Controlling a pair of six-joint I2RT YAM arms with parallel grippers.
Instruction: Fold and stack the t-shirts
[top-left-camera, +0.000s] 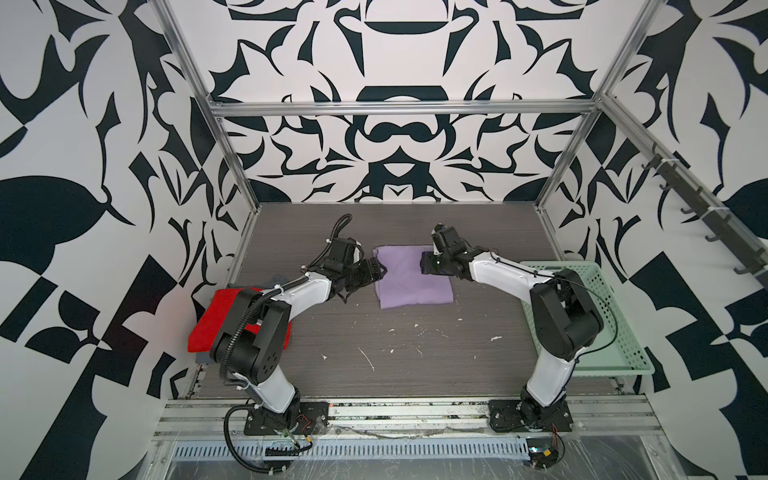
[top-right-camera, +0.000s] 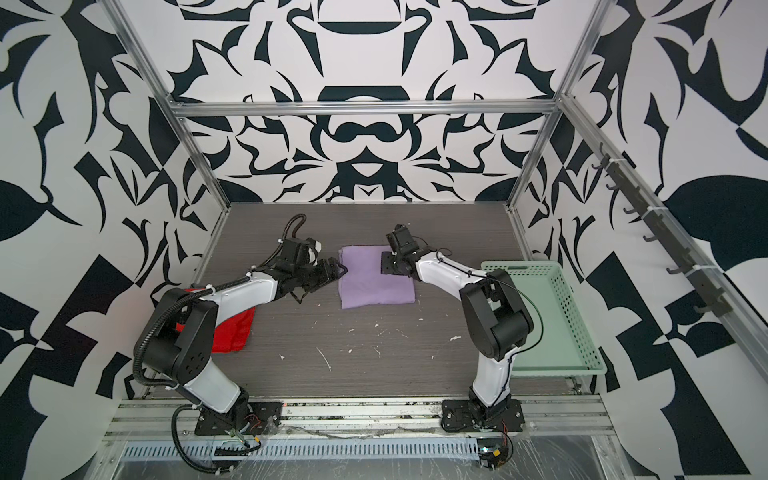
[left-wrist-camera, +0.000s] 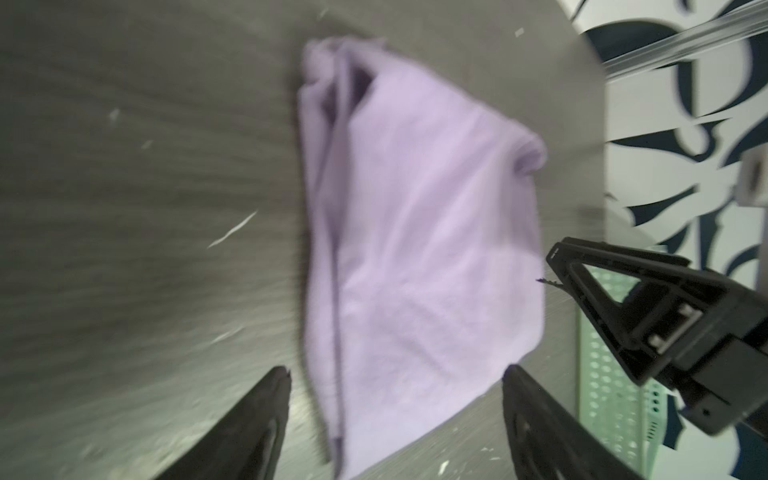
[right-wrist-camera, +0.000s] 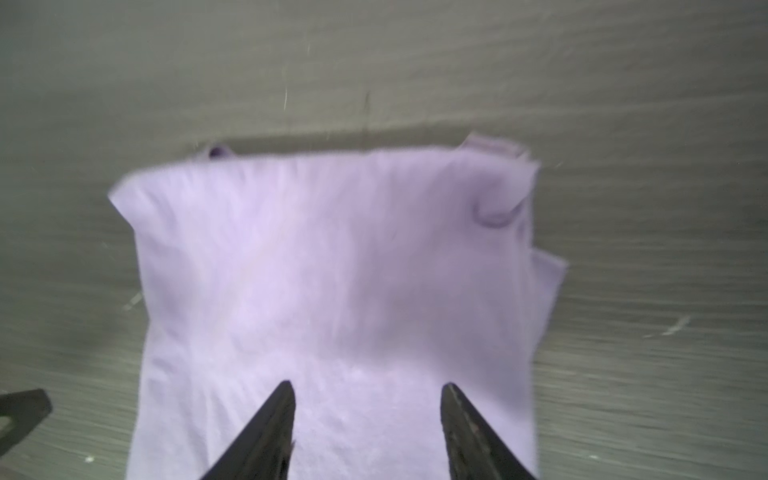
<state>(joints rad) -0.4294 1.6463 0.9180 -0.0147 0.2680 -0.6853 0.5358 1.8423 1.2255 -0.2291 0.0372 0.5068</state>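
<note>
Bare table (top-left-camera: 374, 345) in front, folded lavender shirt (top-left-camera: 409, 286) mid-table, red shirt (top-left-camera: 208, 320) left, basket (top-left-camera: 619, 316) right.

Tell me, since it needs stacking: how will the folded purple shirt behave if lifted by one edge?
Likely floppy: the purple shirt is thin, creased cloth. Its loose layers may unfold. Probably light; lying flat, it should not roll.

Stands boxed in by walls (top-left-camera: 399, 137) of black-and-white leaf shapes, edged with silver aluminium rails (top-left-camera: 399, 109); rests on a dark grey wood-grain tabletop (top-left-camera: 415, 353) flecked white; carries dark hooks (top-left-camera: 688, 208) along the right wall
</note>
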